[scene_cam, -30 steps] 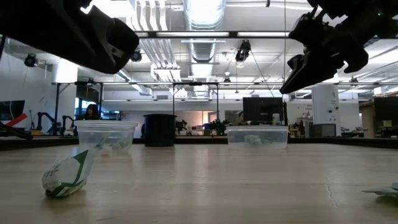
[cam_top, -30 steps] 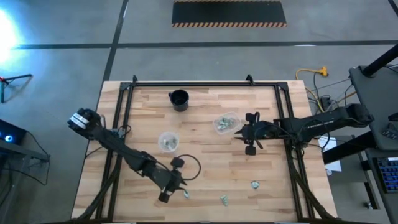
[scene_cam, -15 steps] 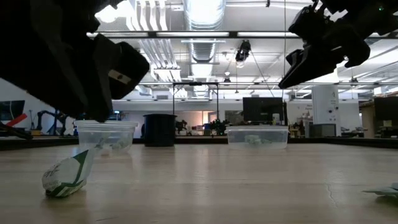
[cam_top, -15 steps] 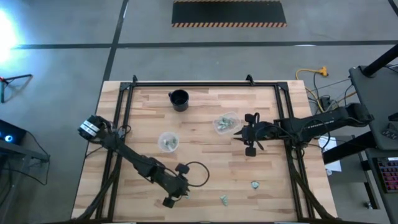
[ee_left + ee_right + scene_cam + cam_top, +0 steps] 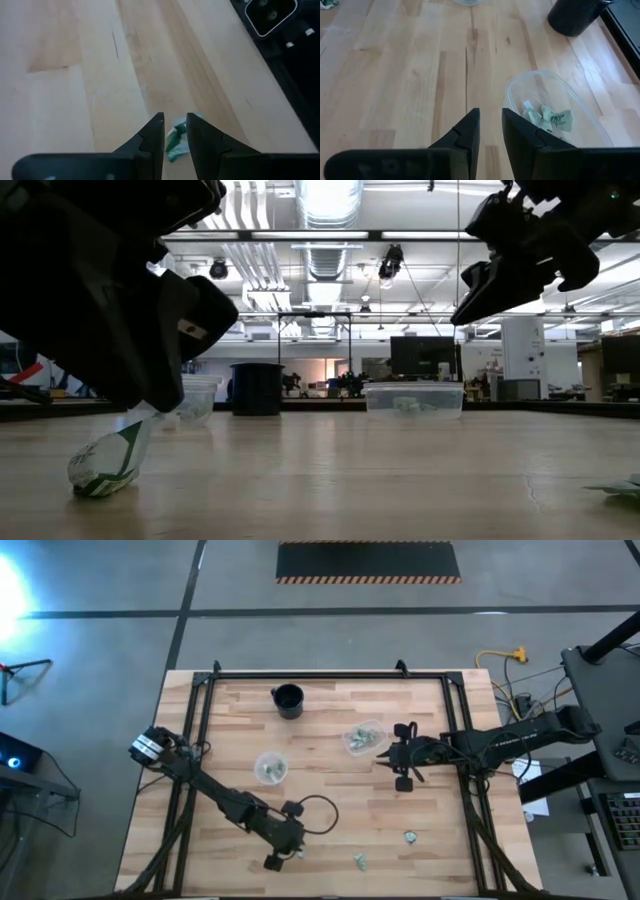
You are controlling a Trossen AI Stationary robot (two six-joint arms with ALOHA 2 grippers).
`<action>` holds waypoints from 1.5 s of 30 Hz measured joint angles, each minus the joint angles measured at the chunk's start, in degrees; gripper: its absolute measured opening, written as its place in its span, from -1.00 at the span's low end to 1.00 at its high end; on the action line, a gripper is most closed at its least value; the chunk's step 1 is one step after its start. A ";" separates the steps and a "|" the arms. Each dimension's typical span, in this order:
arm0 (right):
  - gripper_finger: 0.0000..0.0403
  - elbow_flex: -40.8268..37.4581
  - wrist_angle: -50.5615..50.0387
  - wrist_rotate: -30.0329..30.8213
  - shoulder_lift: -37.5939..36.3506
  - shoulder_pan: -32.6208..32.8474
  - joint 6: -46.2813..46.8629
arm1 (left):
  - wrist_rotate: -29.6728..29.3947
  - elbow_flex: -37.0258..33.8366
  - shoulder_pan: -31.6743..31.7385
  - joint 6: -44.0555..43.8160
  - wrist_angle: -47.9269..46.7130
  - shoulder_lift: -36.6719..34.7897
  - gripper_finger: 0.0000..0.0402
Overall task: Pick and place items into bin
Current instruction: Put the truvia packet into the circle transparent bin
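A tiny pale green-and-silvery item (image 5: pixel 176 142) stands on the table near its front edge, and also shows in the low view (image 5: pixel 105 465). My left gripper (image 5: pixel 175 117) is low over it (image 5: pixel 283 856), fingers a narrow gap apart, with the item showing in that gap. My right gripper (image 5: pixel 383 754) hovers above the table just right of a clear cup (image 5: pixel 362 736). Its fingers (image 5: pixel 490 112) are a narrow gap apart and empty. That cup (image 5: pixel 555 112) holds a few items. Two more items (image 5: pixel 410 836) (image 5: pixel 360 860) lie on the front right of the table. My left gripper comes at the item from above, slanting down, one finger (image 5: pixel 155 132) on each side of its top (image 5: pixel 179 131). I cannot tell whether the fingers touch it. The item stands with its lower end (image 5: pixel 98 480) on the table.
A second clear cup (image 5: pixel 270 767) with items stands left of centre. A black cup (image 5: pixel 288 700) stands at the far side. A black cable loop (image 5: pixel 318 815) hangs from my left arm. A dark frame (image 5: pixel 200 690) runs round the table's edges.
My left gripper has come down toward the item and gone a little toward the table's front edge. The item has stayed where it was on the table.
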 joint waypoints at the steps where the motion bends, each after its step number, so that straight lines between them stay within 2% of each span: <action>1: -0.65 0.00 -0.30 0.00 0.00 0.00 0.07 | 0.25 -0.03 0.00 -0.46 -0.01 0.02 -0.68; 28: -0.69 -0.02 -0.57 0.04 -0.01 0.00 0.12 | 0.95 -0.11 0.00 -2.00 0.74 1.65 -0.68; 35: -0.69 -0.04 -0.57 0.04 -0.01 0.00 0.12 | 5.22 -0.11 0.61 -4.88 0.63 1.62 -0.68; 45: -0.68 -0.04 -0.55 0.04 -0.01 0.00 0.13 | 7.54 -0.09 1.11 -4.73 0.59 1.60 -0.68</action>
